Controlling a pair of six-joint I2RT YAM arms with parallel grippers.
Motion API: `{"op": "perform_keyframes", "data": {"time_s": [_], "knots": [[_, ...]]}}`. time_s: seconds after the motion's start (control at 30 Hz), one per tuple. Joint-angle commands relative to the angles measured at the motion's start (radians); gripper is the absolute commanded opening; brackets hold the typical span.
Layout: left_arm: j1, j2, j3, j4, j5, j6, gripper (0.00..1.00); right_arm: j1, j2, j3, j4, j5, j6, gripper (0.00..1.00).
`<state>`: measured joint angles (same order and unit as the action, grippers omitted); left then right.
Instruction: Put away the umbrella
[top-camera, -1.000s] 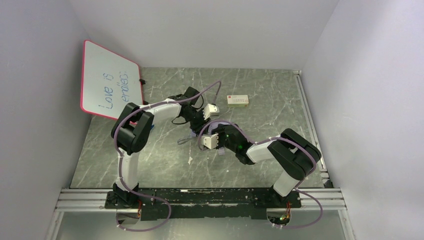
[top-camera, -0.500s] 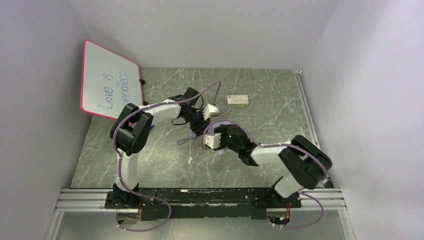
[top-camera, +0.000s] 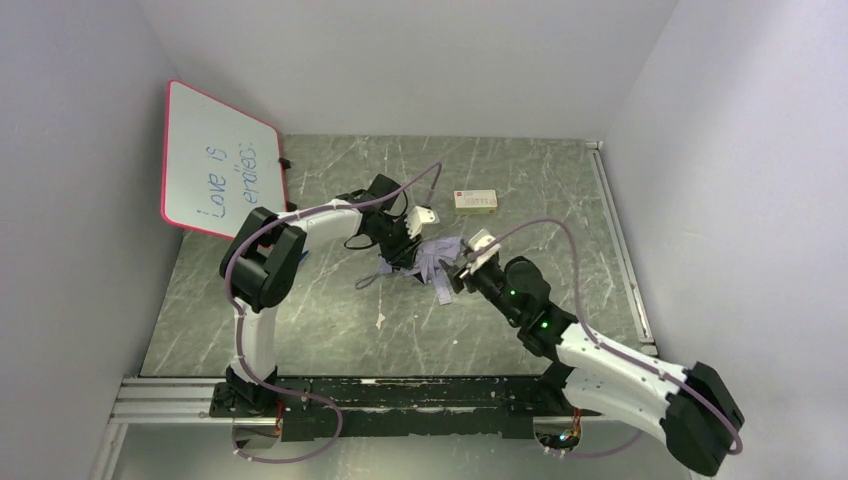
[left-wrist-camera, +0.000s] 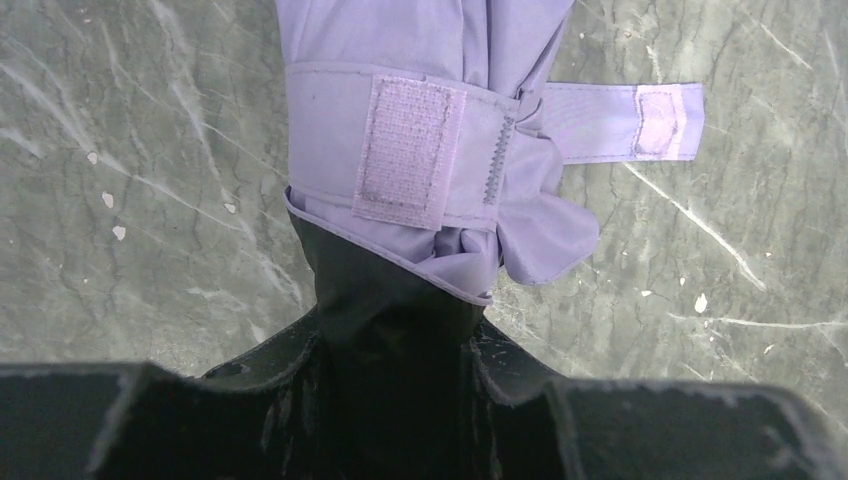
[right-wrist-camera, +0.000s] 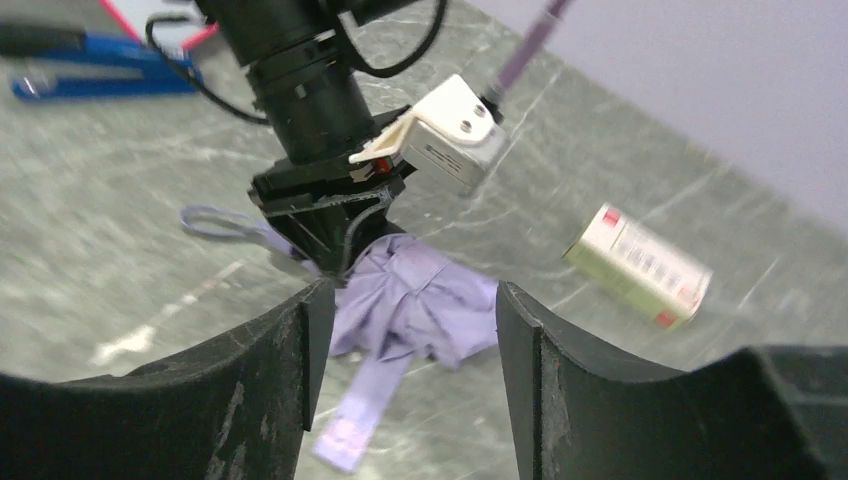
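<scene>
Grey-green marbled stone makes up the worktop (top-camera: 560, 200), boxed in by plain white walls. My pale lavender fabric folding umbrella (top-camera: 432, 255) lies collapsed near the middle of it. Its long axis runs roughly left to right across the overhead frame. The lavender wrist loop (top-camera: 368, 281) trails off the left end, so I judge the handle points left and the canopy tips point right.

My left pincer (right-wrist-camera: 332, 245) stands over the left part of the bundle, clamped down on the fabric there. My right pincer (top-camera: 462, 268) sits just beside the right end with its jaws spread wide and nothing in them, so it is the free one.

The fuzzy fastening band (left-wrist-camera: 405, 150) wraps the bundle, but its loose lavender tab (left-wrist-camera: 620, 122) sticks out sideways, unfastened. It lies toward the lower edge of the overhead frame, close to my open right pincer. My guess is that this tab gets taken next.
</scene>
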<state>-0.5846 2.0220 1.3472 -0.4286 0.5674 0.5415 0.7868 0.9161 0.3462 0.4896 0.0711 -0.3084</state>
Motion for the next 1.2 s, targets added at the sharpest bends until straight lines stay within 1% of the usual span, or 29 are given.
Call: {"op": "perform_keyframes", "data": {"time_s": [0.0, 0.07, 0.1, 0.2, 0.23, 0.37, 0.53, 0.63, 0.73, 0.9, 1.17], "knots": [[-0.005, -0.001, -0.016, 0.025, -0.152, 0.005, 0.05, 0.002, -0.097, 0.035, -0.282, 0.206, 0.559, 0.61], [-0.015, -0.006, -0.027, 0.034, -0.159, 0.008, 0.05, 0.002, -0.101, 0.059, -0.429, 0.276, 0.721, 0.61], [-0.02, -0.009, -0.03, 0.036, -0.16, 0.011, 0.05, 0.002, -0.097, 0.063, -0.471, 0.271, 0.756, 0.61], [-0.031, -0.005, -0.03, 0.034, -0.171, 0.01, 0.05, 0.002, -0.067, 0.056, -0.533, 0.272, 0.855, 0.62], [-0.034, -0.004, -0.03, 0.035, -0.175, 0.008, 0.05, 0.001, -0.05, 0.049, -0.528, 0.26, 0.864, 0.62], [-0.04, 0.004, -0.024, 0.031, -0.187, 0.005, 0.05, 0.003, 0.031, 0.042, -0.481, 0.206, 0.806, 0.63], [-0.041, -0.005, -0.036, 0.043, -0.195, 0.005, 0.05, 0.005, 0.143, 0.025, -0.38, 0.216, 0.732, 0.68], [-0.042, -0.007, -0.039, 0.049, -0.197, 0.003, 0.05, 0.008, 0.216, 0.029, -0.334, 0.197, 0.704, 0.69], [-0.044, -0.003, -0.043, 0.049, -0.2, 0.003, 0.05, 0.02, 0.28, 0.042, -0.317, 0.19, 0.691, 0.7], [-0.049, 0.002, -0.046, 0.051, -0.207, 0.002, 0.05, 0.042, 0.343, 0.051, -0.282, 0.167, 0.682, 0.7], [-0.053, 0.007, -0.043, 0.047, -0.219, 0.006, 0.05, 0.082, 0.444, 0.107, -0.304, 0.225, 0.673, 0.69]]}}
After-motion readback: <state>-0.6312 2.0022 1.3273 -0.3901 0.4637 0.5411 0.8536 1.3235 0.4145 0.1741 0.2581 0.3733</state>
